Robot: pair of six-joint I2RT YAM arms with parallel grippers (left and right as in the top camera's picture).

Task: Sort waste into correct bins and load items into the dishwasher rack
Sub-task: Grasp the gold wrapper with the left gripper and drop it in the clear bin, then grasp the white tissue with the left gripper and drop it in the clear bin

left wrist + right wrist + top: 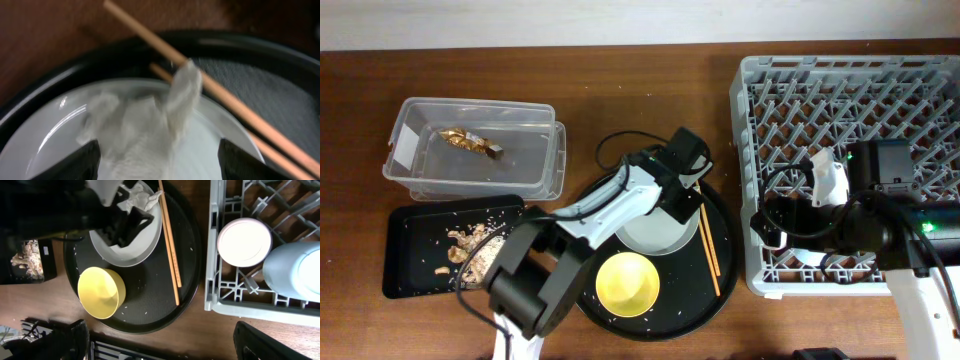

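Observation:
A crumpled white tissue lies on the pale grey plate. My left gripper is open with a finger on each side of the tissue, low over the plate. Two chopsticks lie just beyond it on the round black tray. The yellow bowl stands on that tray too. My right gripper is open and empty at the near left edge of the dishwasher rack. A pink cup and a blue cup sit upturned in the rack.
The clear tub at the back left holds the gold-brown wrapper. The flat black tray in front of it holds food scraps with rice. Rice grains are scattered on the round tray.

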